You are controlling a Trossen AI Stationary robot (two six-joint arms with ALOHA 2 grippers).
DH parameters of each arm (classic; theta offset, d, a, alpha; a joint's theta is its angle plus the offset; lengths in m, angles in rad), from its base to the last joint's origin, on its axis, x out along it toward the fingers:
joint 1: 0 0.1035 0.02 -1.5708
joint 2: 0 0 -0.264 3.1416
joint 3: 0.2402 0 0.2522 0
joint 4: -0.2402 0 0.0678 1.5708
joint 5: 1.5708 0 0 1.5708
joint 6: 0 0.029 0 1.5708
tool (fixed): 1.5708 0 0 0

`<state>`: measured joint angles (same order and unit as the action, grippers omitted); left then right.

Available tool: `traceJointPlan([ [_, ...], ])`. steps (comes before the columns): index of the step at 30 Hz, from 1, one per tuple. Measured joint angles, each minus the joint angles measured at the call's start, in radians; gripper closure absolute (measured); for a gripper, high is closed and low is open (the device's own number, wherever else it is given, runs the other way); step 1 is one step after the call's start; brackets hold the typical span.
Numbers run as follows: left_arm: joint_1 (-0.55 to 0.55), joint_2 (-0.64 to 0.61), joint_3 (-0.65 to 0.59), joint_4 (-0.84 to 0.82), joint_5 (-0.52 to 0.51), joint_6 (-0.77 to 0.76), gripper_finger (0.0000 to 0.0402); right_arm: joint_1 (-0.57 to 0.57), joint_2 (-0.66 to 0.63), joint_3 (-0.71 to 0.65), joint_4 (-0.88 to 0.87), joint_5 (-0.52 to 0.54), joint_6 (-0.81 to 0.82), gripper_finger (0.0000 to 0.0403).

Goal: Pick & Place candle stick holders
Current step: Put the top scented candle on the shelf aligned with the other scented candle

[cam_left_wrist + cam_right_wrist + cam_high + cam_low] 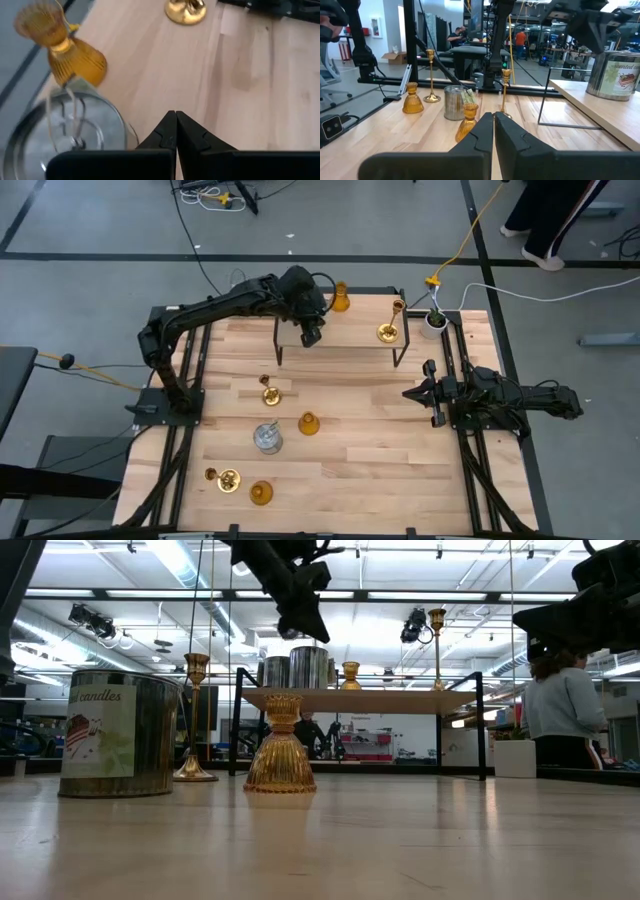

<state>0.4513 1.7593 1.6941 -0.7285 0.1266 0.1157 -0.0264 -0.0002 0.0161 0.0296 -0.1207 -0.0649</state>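
A raised wooden shelf (350, 320) stands at the table's far side. On it stand an amber holder (340, 300), a brass holder (389, 330) and two silvery cylinders (295, 668). My left gripper (312, 335) hovers shut over the shelf's left part, slanting down, beside a silvery cylinder (65, 135) and the amber holder (75, 55). Several more holders stand upright on the table: brass (270, 393), amber (308, 423), silvery (267, 438), brass (228, 478), amber (261, 493). My right gripper (432, 393) waits shut at the table's right edge.
A small white pot with a green plant (434, 320) stands just right of the shelf. The shelf rests on thin black legs (483, 725). Bare wood lies between the shelf and my right arm. A person (565, 710) stands in the room beyond the table.
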Motion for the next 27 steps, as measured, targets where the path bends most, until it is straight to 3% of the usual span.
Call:
traceJointPlan([
  [12, -0.001, 0.003, -0.001, -0.034, -0.18, 0.053, 0.0399, 0.0, 0.0, 0.0, 0.0, 0.0, 0.0, 0.0381],
  [27, -0.003, 0.003, -0.001, -0.039, -0.245, 0.056, 0.0399, 0.0, 0.0, 0.0, 0.0, 0.0, 0.0, 0.0381],
])
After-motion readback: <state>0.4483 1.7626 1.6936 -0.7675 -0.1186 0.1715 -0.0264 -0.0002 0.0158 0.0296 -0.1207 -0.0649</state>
